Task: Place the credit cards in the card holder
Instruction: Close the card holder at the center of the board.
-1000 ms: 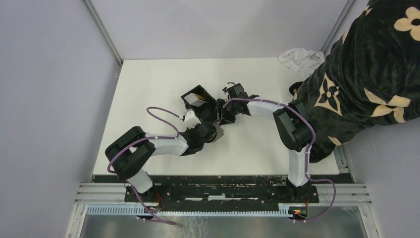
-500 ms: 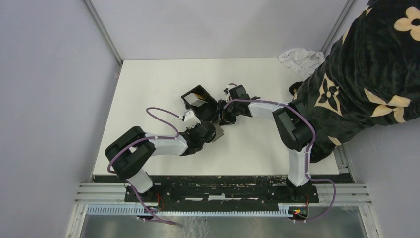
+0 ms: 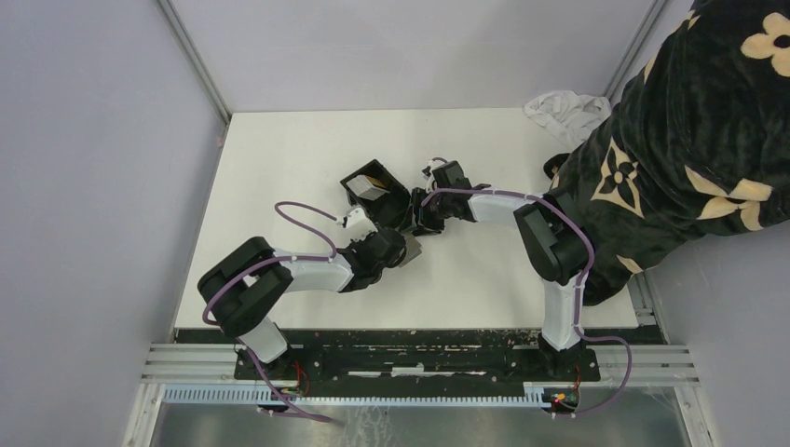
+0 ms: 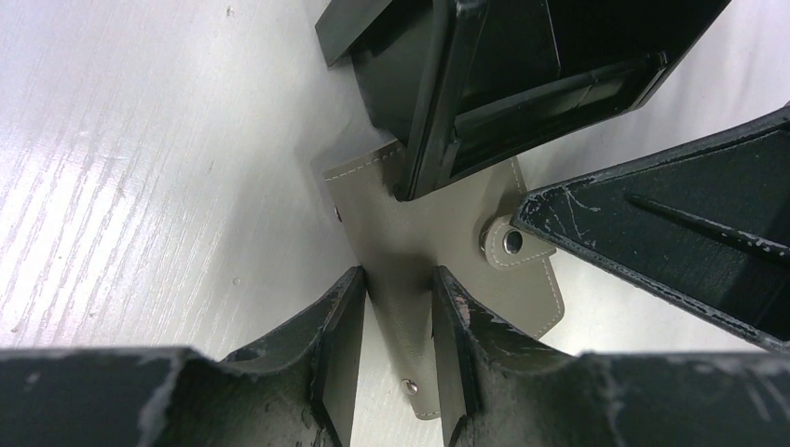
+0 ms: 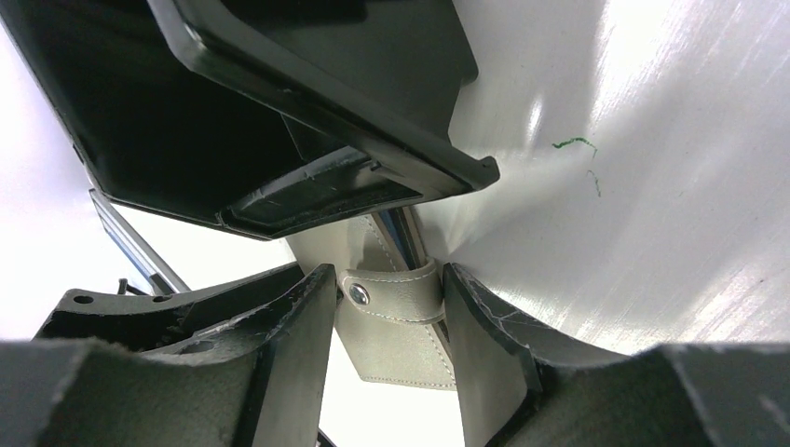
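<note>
left claw (image 4: 399,284) is pinched shut on the near end of a grey leather pouch (image 4: 438,233) on the surface (image 3: 279,158); right claw (image 5: 387,279) straddles its snap strap (image 5: 396,296), jaws partway apart, can't tell if it's biting; beyond, an open black box sits near the pouch, credit cards (image 3: 373,191) apparently inside; my guess: unsnapping comes next, and that needs a firm left hold

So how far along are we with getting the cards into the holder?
Looks barely begun: a tan-gold card and a pale card still sit inside the open black box. In hand: the left claw pinches a grey stitched pouch, and the right claw straddles its snap strap. Left: seemingly opening the pouch and putting the cards in.
</note>
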Tool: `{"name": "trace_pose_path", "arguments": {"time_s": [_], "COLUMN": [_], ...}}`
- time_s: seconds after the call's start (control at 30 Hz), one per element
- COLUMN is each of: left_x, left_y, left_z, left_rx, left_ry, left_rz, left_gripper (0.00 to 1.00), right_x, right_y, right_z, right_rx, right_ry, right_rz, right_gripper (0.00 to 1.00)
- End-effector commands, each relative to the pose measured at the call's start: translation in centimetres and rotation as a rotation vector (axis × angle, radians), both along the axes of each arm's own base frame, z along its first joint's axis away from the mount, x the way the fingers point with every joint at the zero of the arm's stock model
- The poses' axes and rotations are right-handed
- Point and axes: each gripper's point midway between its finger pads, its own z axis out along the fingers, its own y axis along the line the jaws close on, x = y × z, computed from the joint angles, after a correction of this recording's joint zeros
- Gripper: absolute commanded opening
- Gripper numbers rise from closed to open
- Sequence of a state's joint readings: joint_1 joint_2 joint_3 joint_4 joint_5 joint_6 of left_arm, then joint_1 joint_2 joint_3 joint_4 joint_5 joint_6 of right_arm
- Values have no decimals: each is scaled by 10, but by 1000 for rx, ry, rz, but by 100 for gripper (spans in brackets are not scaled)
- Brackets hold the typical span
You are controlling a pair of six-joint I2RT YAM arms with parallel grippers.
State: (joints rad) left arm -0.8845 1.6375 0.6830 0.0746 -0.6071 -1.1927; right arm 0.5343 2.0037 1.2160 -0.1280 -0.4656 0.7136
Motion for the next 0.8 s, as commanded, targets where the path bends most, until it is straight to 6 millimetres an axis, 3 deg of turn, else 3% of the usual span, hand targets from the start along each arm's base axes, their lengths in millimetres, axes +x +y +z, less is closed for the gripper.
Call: {"name": "trace_pose_path", "arguments": {"time_s": [0.0, 0.77], "left_x": [-63, -63], "left_y": [53, 52], "left_z": [-71, -72], "left_rx": [250, 249], "left_ry": [292, 295], "left_rz": [-91, -95], "left_gripper": [40, 38], "right_x": [2, 3], "right_y": [-9, -22], "right_z": [8, 3], "right_rx": [-13, -34], "right_ry": [-31, -33], "right_rz": [-30, -65], "right_gripper": [53, 48]}}
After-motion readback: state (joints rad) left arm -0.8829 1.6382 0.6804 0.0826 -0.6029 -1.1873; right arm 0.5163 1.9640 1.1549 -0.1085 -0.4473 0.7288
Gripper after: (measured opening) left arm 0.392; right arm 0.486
